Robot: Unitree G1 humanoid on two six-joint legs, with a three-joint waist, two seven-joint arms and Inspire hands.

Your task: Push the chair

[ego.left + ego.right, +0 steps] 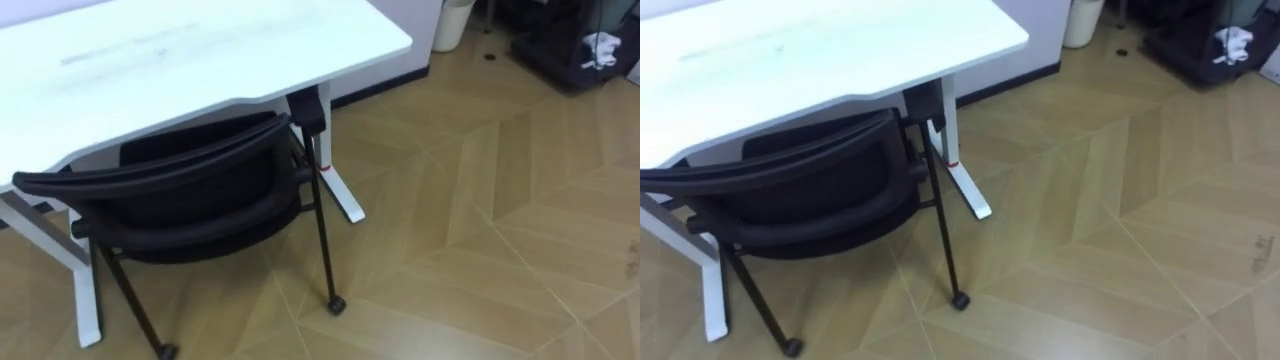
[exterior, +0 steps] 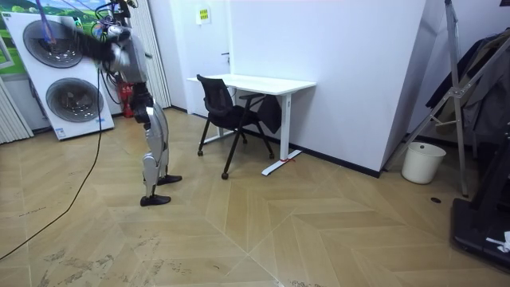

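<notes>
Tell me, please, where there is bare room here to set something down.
The white desk top is bare throughout. The wooden floor right of the black chair is open up to the white bin. Under the desk it is crowded: chair between desk legs.

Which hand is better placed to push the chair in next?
Left, probably: the chair sits in the left half of the eye view, backrest toward the robot, partly under the desk. The robot stands short of it.

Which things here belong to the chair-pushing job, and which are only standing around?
For the job:
black chair
white desk it stands at

Just lying about:
white bin
stacked washing machines
dark equipment on the floor
</notes>
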